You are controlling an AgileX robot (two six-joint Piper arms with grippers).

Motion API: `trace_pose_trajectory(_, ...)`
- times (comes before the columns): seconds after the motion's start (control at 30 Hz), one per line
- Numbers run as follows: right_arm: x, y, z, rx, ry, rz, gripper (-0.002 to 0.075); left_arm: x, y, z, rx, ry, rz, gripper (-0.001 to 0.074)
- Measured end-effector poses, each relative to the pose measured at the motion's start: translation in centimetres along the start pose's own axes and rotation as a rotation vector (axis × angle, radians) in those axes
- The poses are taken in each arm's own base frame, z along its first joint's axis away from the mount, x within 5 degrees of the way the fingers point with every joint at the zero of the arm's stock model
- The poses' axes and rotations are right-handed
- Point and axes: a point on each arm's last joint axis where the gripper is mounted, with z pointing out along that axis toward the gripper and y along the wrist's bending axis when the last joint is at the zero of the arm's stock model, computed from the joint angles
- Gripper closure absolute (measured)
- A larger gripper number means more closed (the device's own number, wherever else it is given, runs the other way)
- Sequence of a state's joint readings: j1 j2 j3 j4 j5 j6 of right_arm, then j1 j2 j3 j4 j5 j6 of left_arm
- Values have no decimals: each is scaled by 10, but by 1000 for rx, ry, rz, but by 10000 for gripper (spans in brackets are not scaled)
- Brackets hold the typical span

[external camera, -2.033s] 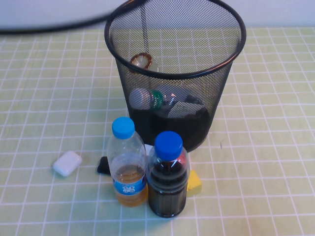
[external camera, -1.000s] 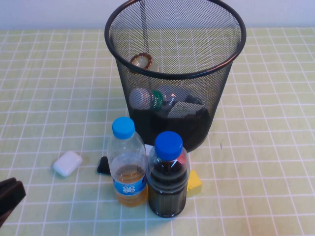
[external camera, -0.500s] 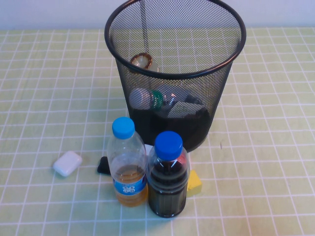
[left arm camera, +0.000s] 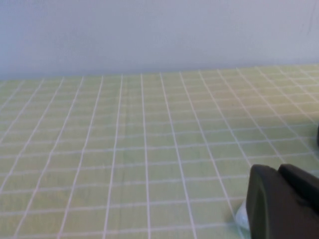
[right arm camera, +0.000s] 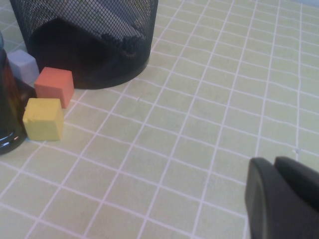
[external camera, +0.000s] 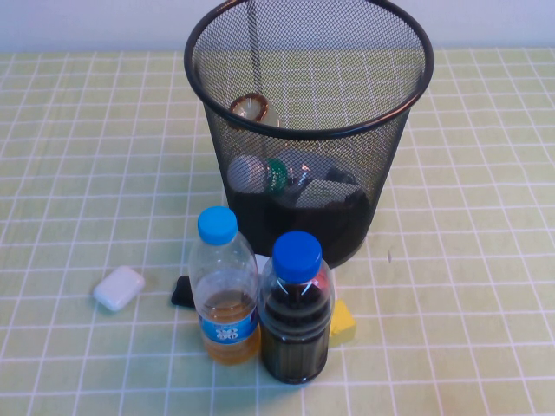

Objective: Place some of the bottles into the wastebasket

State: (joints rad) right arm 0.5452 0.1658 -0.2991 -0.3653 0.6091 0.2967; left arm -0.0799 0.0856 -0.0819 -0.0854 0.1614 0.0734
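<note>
- Pulling back, the left gripper [left arm camera: 281, 204] had quit the table's seven-o'clock corner; the right gripper [right arm camera: 284, 199] hung off toward five o'clock. Both were closed, holding nothing.
- Two bottles still stood outside the wastebasket [external camera: 305, 133] at twelve o'clock, so the job looked unfinished.

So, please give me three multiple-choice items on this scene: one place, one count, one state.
1. Where is the yellow block? A on the white case; B beside the dark bottle; C on a cap.
2. How many bottles stand outside the basket? A one; B two; C four.
3. The basket is: A tipped over; B upright, empty; C upright, holding bottles.

B: the block sits next to the dark bottle.
B: only the amber bottle and the dark bottle stand there.
C: bottles show through the mesh.

The left end effector is over bare cloth; the right end effector is over cloth, apart from the basket.
</note>
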Motion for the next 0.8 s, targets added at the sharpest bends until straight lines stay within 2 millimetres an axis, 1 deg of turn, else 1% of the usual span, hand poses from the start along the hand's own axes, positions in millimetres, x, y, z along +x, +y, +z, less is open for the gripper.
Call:
trace_pose_trajectory(0.13, 0, 0, 0, 0, 0, 0, 734, 30, 1, -1, -21, 60, -57, 736)
trace_pose_trajectory(0.27, 0, 0, 0, 0, 0, 0, 734, 47, 0, -3, -15, 189, -78, 737)
trace_pose_trajectory(0.8, 0, 0, 0, 0, 1, 0, 734, 49, 0, -4, -15, 203, -78, 737)
